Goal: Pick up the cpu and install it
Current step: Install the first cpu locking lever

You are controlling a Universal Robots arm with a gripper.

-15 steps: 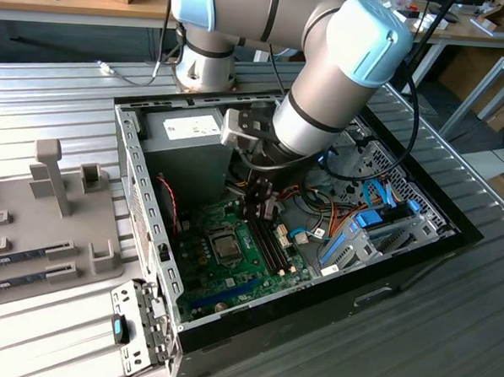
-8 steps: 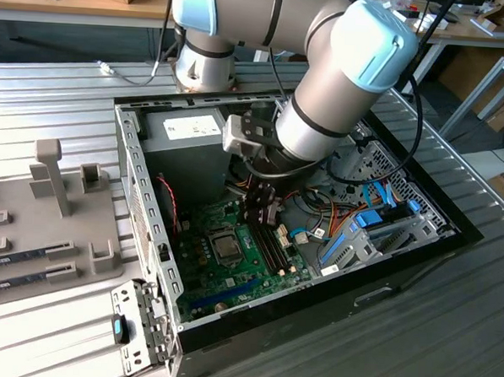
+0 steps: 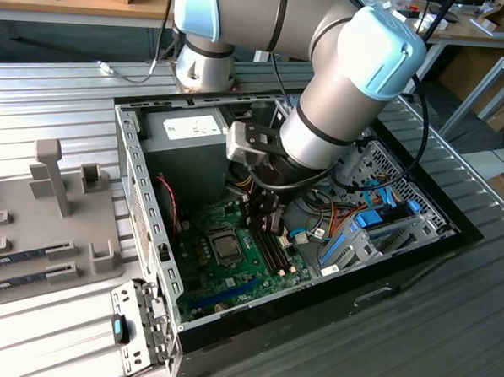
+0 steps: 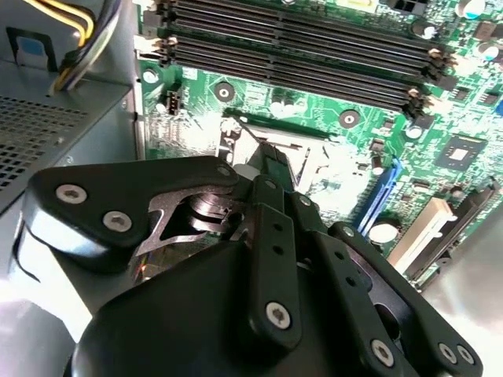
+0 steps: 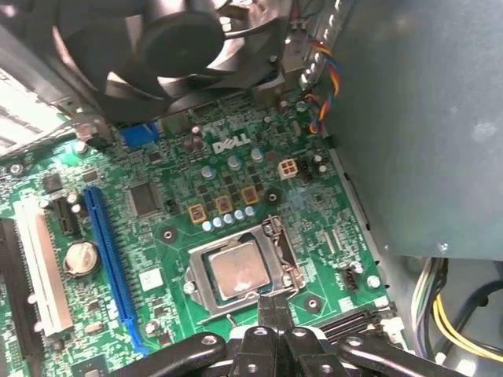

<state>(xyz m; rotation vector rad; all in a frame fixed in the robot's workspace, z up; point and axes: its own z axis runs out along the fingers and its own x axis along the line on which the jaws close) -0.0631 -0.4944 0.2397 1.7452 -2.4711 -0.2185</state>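
Observation:
The cpu (image 5: 237, 269) lies flat in its socket on the green motherboard (image 5: 181, 188), silvery top up, with a metal frame around it. In the exterior view the cpu (image 3: 226, 248) sits mid-board inside the open computer case (image 3: 142, 191). My gripper (image 5: 273, 305) hovers just beside the socket's edge, fingers together and nothing between them. In the second wrist view the gripper (image 4: 267, 169) points down at the socket's rim. In the exterior view the gripper (image 3: 264, 223) hangs a little toward that view's right of the cpu, above the memory slots.
A case fan (image 5: 181, 39) and grey power supply (image 3: 192, 130) flank the board. Black memory slots (image 4: 299, 47) run beside the socket. Coloured cables and a blue drive cage (image 3: 377, 229) fill the case's right. A grey tray (image 3: 29, 253) with memory sticks lies outside.

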